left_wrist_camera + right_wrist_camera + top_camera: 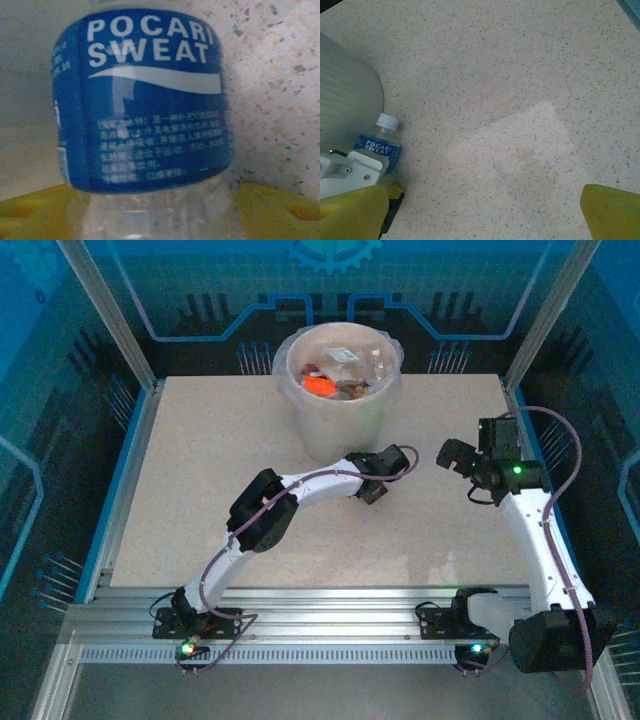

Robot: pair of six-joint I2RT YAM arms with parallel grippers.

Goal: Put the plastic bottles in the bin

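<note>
A clear bottle with a blue label (150, 100) and a white cap lies on the table against the foot of the bin (345, 430); the right wrist view shows this bottle (377, 145) beside the bin's wall (345, 95). My left gripper (375, 480) is low over it and closing around it. Its yellow fingers (35, 210) sit at either side of the clear lower body. Several bottles (322, 385) lie inside the bin. My right gripper (452, 455) hangs open above bare table to the right, its fingers (612, 210) wide apart and holding nothing.
The speckled table (200, 490) is bordered by blue rails and two slanted metal posts (105, 310) at the back corners. The bin stands at the back centre. The left gripper's white body (345, 172) lies just left of the right gripper.
</note>
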